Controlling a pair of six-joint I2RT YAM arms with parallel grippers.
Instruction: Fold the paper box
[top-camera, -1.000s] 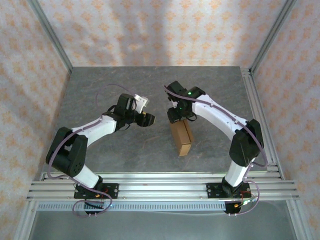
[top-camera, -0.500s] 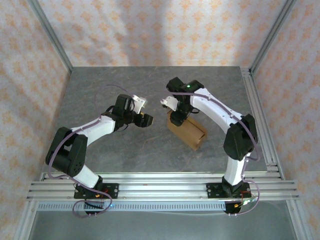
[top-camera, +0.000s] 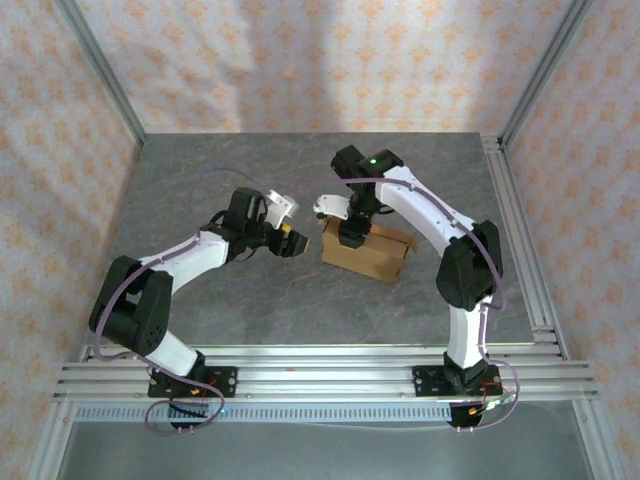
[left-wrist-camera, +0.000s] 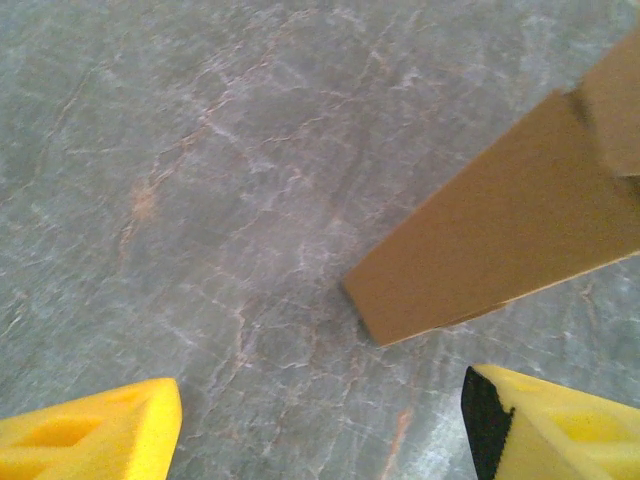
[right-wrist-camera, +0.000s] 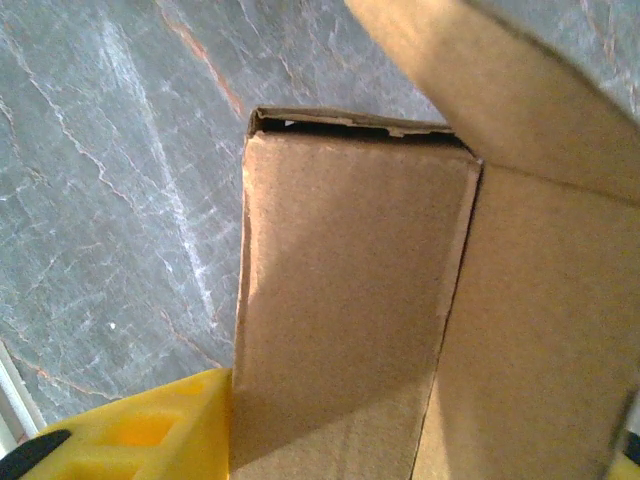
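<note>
**Box on the counter, right pincer on it, left pincer wide**

Count: one plain brown cardboard paper box (top-camera: 368, 255), two white-and-black arms, two pincers.

Position: the paper box lies on the grey marbled counter (top-camera: 220, 170), a little right of centre, with its long side running from left to lower right. Its right end is well apart from the aluminium side rail (top-camera: 515, 230). The near aluminium rails (top-camera: 320, 370) are well apart from it.

Room: open grey surface lies beyond the box up to the patterned back wall (top-camera: 300, 60), and across the whole left side of the counter.

Right pincer (top-camera: 350, 235): it comes down on the box's far-left end and is clamped on the cardboard. In the right wrist view a folded panel (right-wrist-camera: 350, 300) sits flush against the yellow finger (right-wrist-camera: 150, 430), and a loose flap (right-wrist-camera: 500, 90) rises above it at a slant.

Left pincer (top-camera: 291, 242): it is just beside the box's left end without touching it. The yellow fingers (left-wrist-camera: 100, 430) stand well apart with only counter between them. The box's left corner (left-wrist-camera: 500, 240) shows ahead, on the right of the left wrist view.
</note>
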